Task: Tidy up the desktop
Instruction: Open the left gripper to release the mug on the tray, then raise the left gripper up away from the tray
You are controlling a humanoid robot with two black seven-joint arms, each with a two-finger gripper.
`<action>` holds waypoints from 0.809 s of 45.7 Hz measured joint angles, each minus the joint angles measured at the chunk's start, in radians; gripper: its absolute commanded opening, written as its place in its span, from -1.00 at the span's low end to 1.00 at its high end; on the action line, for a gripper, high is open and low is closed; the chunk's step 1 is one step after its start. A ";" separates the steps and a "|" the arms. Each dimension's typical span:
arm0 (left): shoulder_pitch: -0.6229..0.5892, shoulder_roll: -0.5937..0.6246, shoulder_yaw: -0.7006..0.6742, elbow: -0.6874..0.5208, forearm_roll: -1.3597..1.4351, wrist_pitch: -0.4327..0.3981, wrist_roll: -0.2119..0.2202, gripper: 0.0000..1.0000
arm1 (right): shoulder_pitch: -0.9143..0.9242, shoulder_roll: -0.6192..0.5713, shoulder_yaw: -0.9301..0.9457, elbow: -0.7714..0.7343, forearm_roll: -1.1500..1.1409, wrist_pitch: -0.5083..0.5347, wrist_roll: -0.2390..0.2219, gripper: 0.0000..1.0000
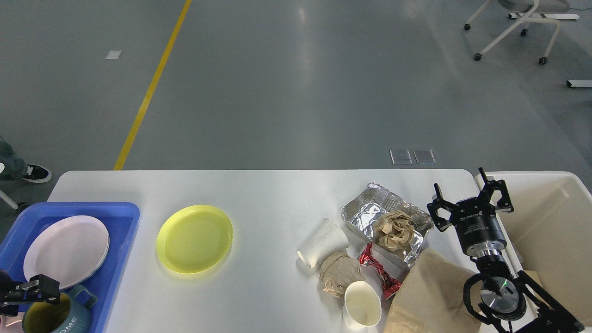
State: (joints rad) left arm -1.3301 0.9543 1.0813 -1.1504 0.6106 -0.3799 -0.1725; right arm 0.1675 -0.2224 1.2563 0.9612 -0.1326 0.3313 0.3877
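Observation:
The white desktop (268, 194) carries a yellow plate (194, 238), a foil tray (370, 212) with crumpled brown paper (393, 230), a tipped white paper cup (322, 242), an upright paper cup (362, 305), a brown paper wad (337, 273), a red wrapper (377, 270) and a brown paper bag (430, 296). My left gripper (34, 292) sits at the rim of a teal mug (58, 317) at the near end of the blue tray (125, 217); its fingers cannot be told apart. My right gripper (467, 199) is open and empty over the desktop's right edge.
A pale pink plate (67, 249) lies in the blue tray. A cream bin (555, 222) stands right of the desktop, beside my right gripper. A chair (518, 27) and a yellow floor line (152, 83) lie beyond the desk. A person's shoe (34, 173) shows at far left.

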 measured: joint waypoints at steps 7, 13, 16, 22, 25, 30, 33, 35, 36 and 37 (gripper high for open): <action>-0.010 0.003 0.001 -0.002 -0.014 -0.008 -0.001 0.91 | 0.000 0.000 0.000 0.000 0.000 0.000 0.000 1.00; -0.056 0.003 0.023 -0.005 -0.029 -0.054 0.009 0.92 | 0.000 0.000 0.000 0.001 0.000 0.000 0.000 1.00; -0.116 0.001 0.060 -0.005 -0.032 -0.105 0.012 0.92 | 0.000 0.000 0.000 0.001 0.000 0.000 0.000 1.00; -0.267 -0.023 0.176 -0.008 -0.053 -0.205 0.010 0.92 | 0.000 0.000 0.000 0.001 -0.001 0.000 0.000 1.00; -0.332 -0.065 0.230 -0.014 -0.091 -0.239 0.010 0.92 | 0.000 0.000 0.000 0.001 -0.001 0.000 0.000 1.00; -0.440 -0.135 0.310 -0.019 -0.166 -0.289 0.011 0.92 | 0.000 0.000 0.000 0.001 0.000 0.000 0.000 1.00; -0.512 -0.180 0.353 -0.025 -0.208 -0.317 0.012 0.92 | 0.000 0.000 0.000 0.001 0.000 0.000 0.001 1.00; -0.579 -0.221 0.383 -0.037 -0.247 -0.339 0.013 0.92 | 0.000 0.000 0.000 0.001 0.000 0.000 0.001 1.00; -0.603 -0.235 0.393 -0.041 -0.261 -0.345 0.013 0.92 | 0.000 0.000 0.000 0.001 0.000 0.000 0.001 1.00; -0.625 -0.249 0.403 -0.046 -0.274 -0.351 0.014 0.92 | 0.000 0.000 0.000 0.001 0.000 0.000 0.001 1.00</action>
State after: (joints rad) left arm -1.9551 0.7050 1.4846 -1.1964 0.3362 -0.7305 -0.1585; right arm 0.1676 -0.2224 1.2563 0.9618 -0.1322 0.3314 0.3883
